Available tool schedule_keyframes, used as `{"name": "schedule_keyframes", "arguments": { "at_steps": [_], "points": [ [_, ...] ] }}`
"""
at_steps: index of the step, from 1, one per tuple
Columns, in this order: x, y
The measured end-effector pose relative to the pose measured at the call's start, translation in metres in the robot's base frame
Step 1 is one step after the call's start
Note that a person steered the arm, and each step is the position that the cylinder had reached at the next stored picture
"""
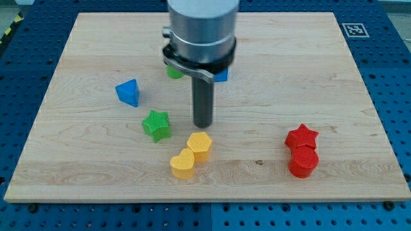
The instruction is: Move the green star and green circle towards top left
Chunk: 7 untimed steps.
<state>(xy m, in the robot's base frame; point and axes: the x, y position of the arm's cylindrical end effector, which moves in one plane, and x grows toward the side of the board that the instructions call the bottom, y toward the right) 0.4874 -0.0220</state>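
Note:
The green star (157,124) lies left of centre on the wooden board (96,173). The green circle (174,72) is mostly hidden behind the arm's housing near the view's top centre; only a green sliver shows. My tip (203,124) rests on the board just to the right of the green star, with a gap between them, and just above the yellow hexagon (200,146).
A blue triangle block (128,92) lies up-left of the star. A blue block (221,75) peeks out right of the arm. A yellow heart (182,164) touches the yellow hexagon. A red star (302,136) and red circle (303,161) sit at the right.

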Motion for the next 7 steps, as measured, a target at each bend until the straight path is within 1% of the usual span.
{"name": "schedule_keyframes", "arguments": {
  "at_steps": [1, 3, 4, 5, 7],
  "points": [
    [-0.013, -0.044],
    [-0.014, -0.125],
    [0.019, -0.14],
    [0.055, -0.134],
    [0.046, -0.066]
  ]
}}
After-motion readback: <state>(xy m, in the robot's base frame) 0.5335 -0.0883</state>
